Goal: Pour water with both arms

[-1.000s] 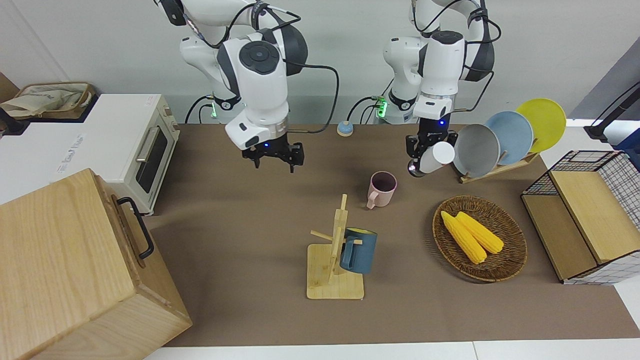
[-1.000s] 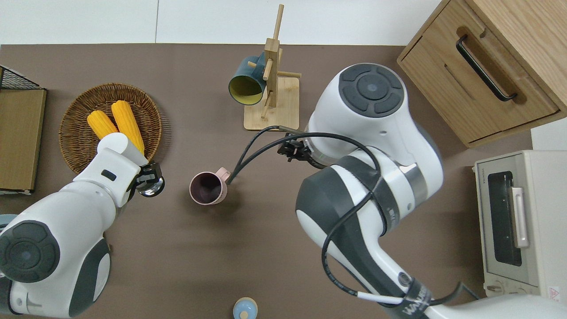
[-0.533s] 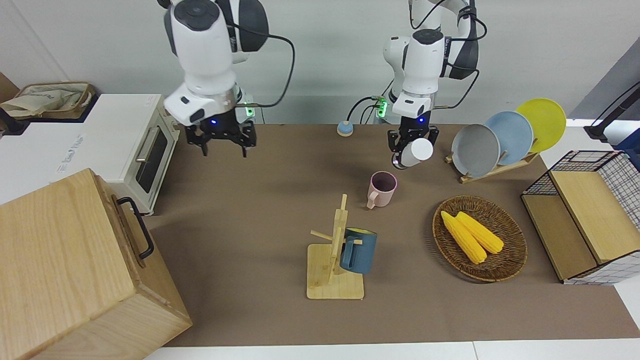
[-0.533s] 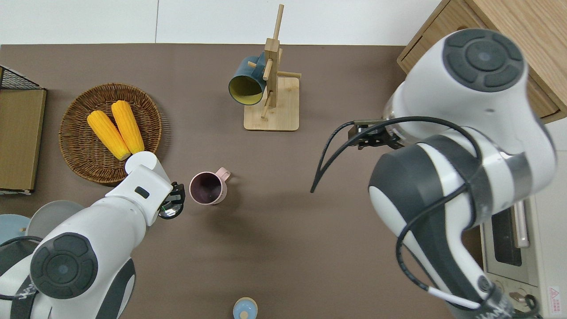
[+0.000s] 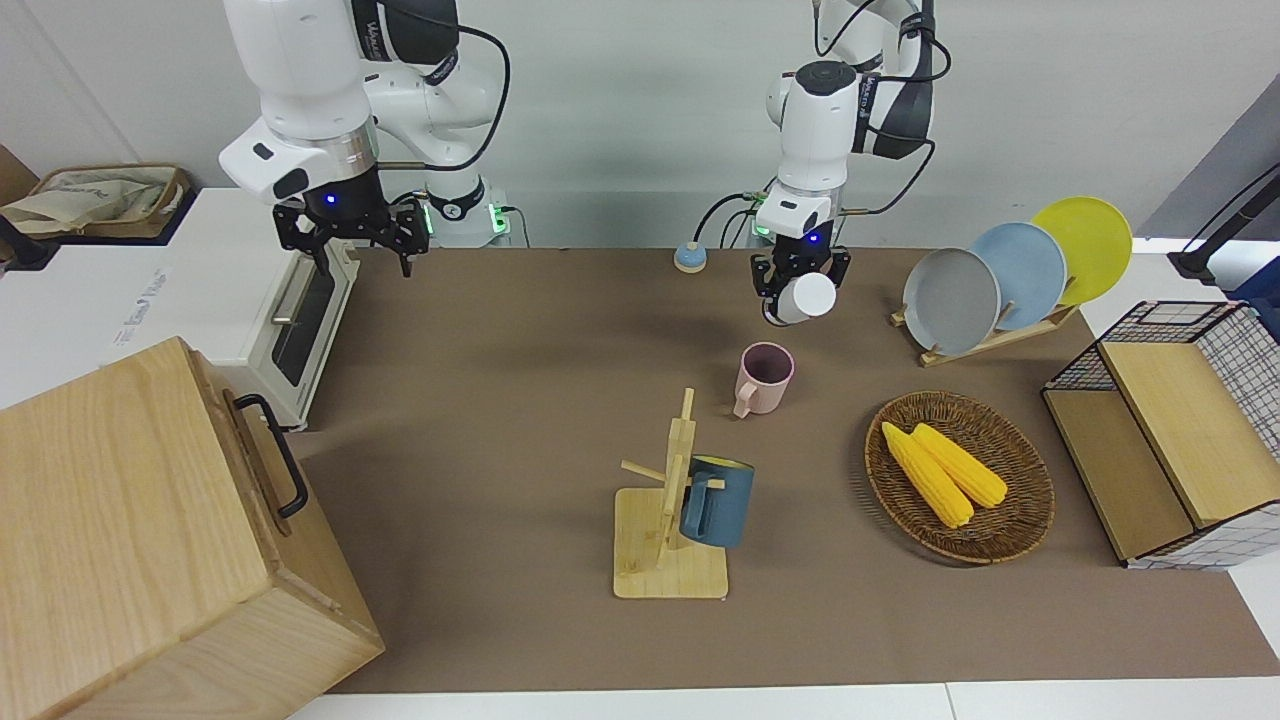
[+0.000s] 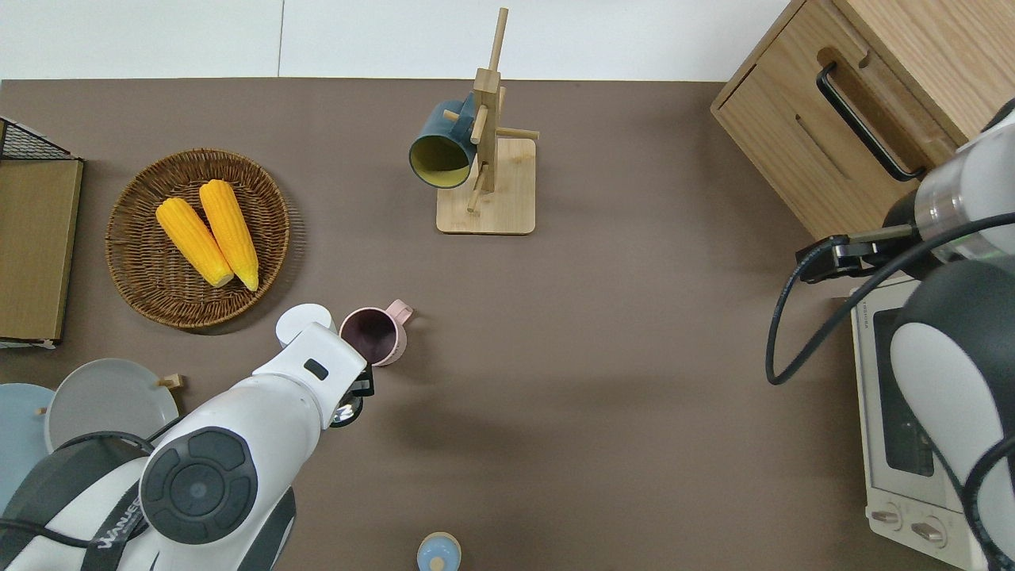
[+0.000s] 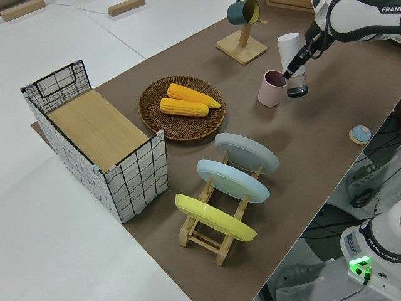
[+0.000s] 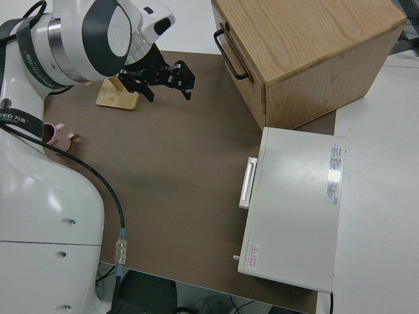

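Starting at the right arm's end of the table: the right gripper (image 5: 350, 225) is hanging in the air by the white toaster oven (image 5: 290, 300), fingers spread wide and holding nothing. The overhead view is hiding it under the arm's own bulk, so I can't say exactly what it is over. It is looking like a spectator for now.

Moving along, the wooden mug rack (image 5: 668, 540) is standing at the edge of the table farthest from the robots, with the blue mug (image 5: 715, 500) hanging on it, untouched.

Now to the action. The pink mug (image 5: 767, 372) is sitting upright on the brown mat, its handle pointing away from the robots, and its inside is reading dark. Whether any water is in it, I can't tell. The left gripper (image 5: 795, 275) is clamping a white-topped bottle (image 7: 290, 53) around its middle. The bottle is tilting, with its white end leaning away from the robots and its clear base hanging lower. From overhead, that white end is just beside the mug's rim, toward the left arm's end, not yet over the opening. No stream is showing.

So the pick and the carry are looking done, while the pour itself is either barely beginning or not yet happening. Left to do, by my reckoning: bringing the mouth over the mug, tipping further, then righting the bottle.

The corn basket (image 5: 1020, 520) and the plates are sitting well clear of all this.
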Robot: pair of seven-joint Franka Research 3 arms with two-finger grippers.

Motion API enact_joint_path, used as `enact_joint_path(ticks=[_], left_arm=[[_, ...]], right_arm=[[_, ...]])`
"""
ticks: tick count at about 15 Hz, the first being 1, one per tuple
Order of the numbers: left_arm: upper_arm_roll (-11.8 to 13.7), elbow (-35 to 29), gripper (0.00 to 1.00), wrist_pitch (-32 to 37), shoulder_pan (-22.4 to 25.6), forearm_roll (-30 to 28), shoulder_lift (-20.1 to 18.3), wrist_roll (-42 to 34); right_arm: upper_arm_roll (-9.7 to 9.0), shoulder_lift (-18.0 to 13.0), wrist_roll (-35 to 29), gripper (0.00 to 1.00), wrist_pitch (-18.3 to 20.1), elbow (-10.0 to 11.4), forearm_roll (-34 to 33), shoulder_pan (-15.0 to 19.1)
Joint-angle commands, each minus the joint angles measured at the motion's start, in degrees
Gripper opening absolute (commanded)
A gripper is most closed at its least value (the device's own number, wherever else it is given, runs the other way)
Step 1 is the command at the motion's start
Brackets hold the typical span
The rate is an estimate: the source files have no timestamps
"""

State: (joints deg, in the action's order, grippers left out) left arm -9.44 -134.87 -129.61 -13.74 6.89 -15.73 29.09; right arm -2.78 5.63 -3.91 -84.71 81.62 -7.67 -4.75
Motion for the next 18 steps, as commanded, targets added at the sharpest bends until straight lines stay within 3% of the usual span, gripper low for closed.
enact_joint_path(ticks=[1,6,13,18], left_arm=[[0.7,-0.9,0.00,2.7,-2.1,-1.4,-2.2,0.7],[0.4,-0.8,0.00,4.3,-3.0,-2.6,-0.4,0.7],[0.3,1.9,0.00,8.3,-3.5,-2.8,3.0,-0.6],[0.3,7.3,0.00,14.0,-3.5,-2.8,7.8,-0.8]], right_arm=[[0.49,-4.0,3.6,0.990,0.2,3.7,-0.2,0.5],[0.84,-6.8,9.3,0.990,1.0,4.6,0.5,3.4],[3.39,-9.2,9.5,0.990,2.7,5.3,4.6,3.4],[3.48,-9.1,8.9,0.990,2.3,4.8,7.5,3.3]])
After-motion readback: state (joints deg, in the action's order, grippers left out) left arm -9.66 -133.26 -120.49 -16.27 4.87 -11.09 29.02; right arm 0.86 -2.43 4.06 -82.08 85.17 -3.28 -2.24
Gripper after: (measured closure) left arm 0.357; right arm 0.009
